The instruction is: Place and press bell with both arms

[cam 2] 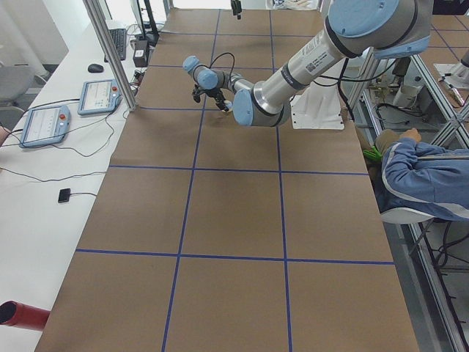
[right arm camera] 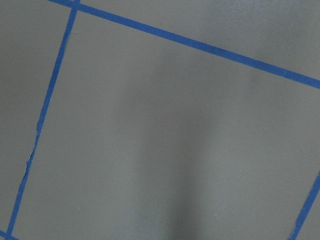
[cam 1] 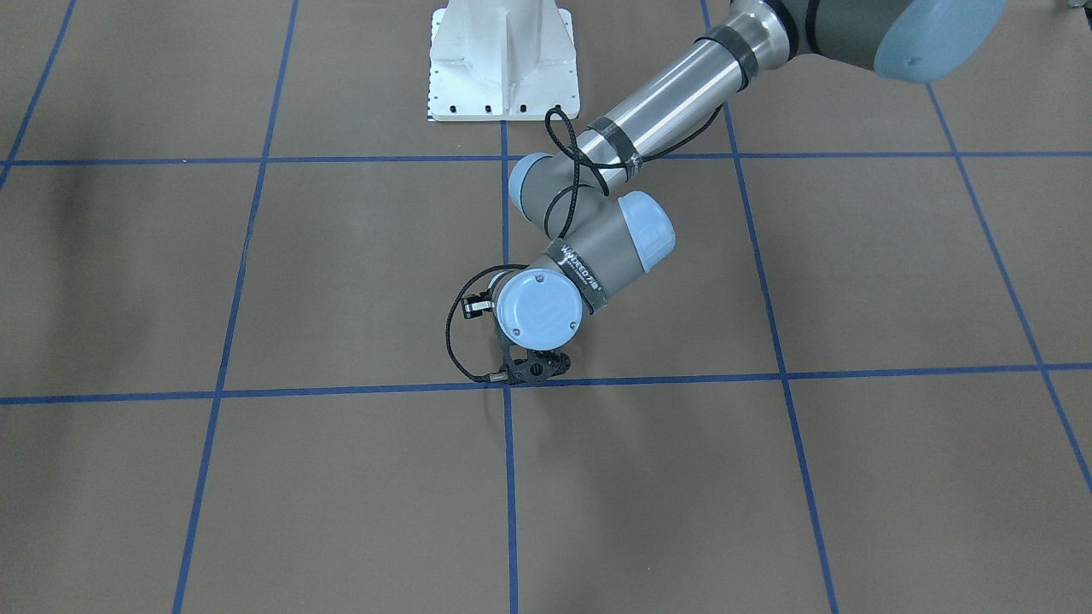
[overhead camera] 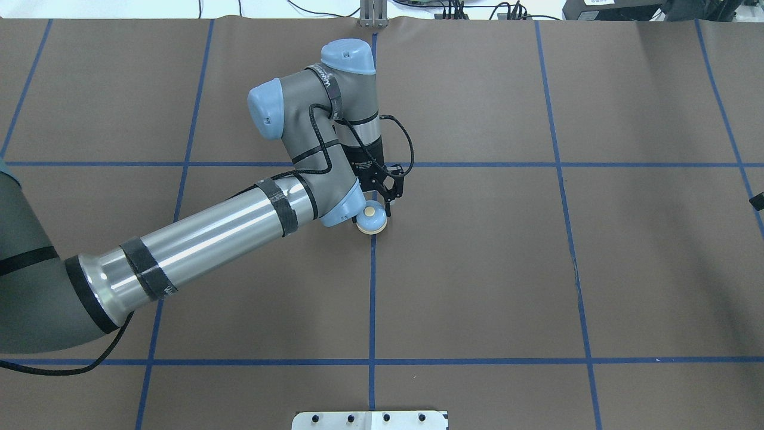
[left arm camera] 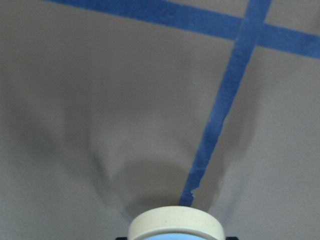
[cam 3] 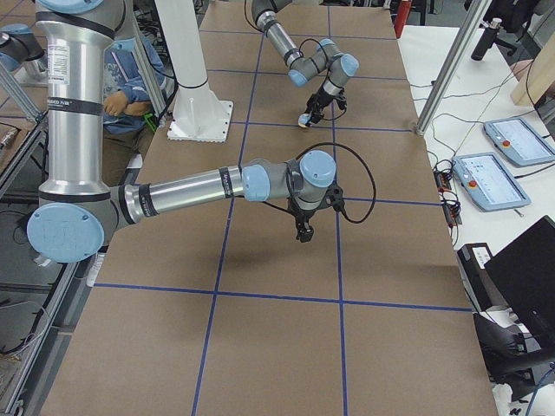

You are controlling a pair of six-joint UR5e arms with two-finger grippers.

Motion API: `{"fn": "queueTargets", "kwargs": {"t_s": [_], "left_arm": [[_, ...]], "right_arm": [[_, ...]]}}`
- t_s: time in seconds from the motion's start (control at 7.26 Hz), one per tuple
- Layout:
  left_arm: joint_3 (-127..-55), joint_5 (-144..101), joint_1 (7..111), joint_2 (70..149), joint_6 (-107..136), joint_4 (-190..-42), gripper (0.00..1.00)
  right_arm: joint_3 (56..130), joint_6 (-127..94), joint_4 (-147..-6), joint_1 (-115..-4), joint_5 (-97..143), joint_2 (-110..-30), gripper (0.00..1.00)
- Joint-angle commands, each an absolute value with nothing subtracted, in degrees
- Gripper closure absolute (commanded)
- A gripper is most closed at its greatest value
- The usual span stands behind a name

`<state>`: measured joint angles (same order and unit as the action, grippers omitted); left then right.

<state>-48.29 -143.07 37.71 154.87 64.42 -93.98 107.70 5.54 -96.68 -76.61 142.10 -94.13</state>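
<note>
Brown table [overhead camera: 477, 269]: my left gripper [overhead camera: 381, 208] is clamped on the bell [overhead camera: 371, 221], just on my side of the tape cross [left arm camera: 252, 27]. It looks light, rigid and slick-domed; the cream base rim seems the safest hold.

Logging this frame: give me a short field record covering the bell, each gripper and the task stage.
bell: base down, on or just above the table, on a blue tape line
left gripper: fingers either side of the bell, apparently shut on it
right gripper: above bare table, apart from the bell; open or shut unclear
stage: placing; button exposed, not yet pressed
</note>
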Motion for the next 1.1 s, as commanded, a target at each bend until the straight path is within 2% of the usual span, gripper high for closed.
{"fn": "queueTargets", "kwargs": {"t_s": [0.0, 0.28, 0.41, 0.69, 0.96], "left_arm": [[-48.3, -141.5, 37.3, 154.9, 64.4, -94.9, 0.53], [-48.3, -141.5, 37.3, 154.9, 64.4, -95.0, 0.29], [-48.5, -141.5, 37.4, 154.9, 64.4, -95.2, 0.01], [-50.5, -141.6, 38.8, 154.9, 64.7, -95.1, 0.0], [-55.4, -142.2, 41.0, 154.3, 64.6, -94.3, 0.0]], "right_arm": [[107.1, 5.5, -96.7, -76.3, 142.0, -94.0, 0.0], [106.8, 3.5, -96.7, -75.2, 142.0, -92.5, 0.0], [106.8, 2.6, -96.7, -74.9, 142.0, -92.2, 0.0], [106.8, 0.6, -96.7, -73.0, 142.0, -91.0, 0.0], [106.8, -8.6, -96.6, -69.5, 141.9, -86.7, 0.0]]}}
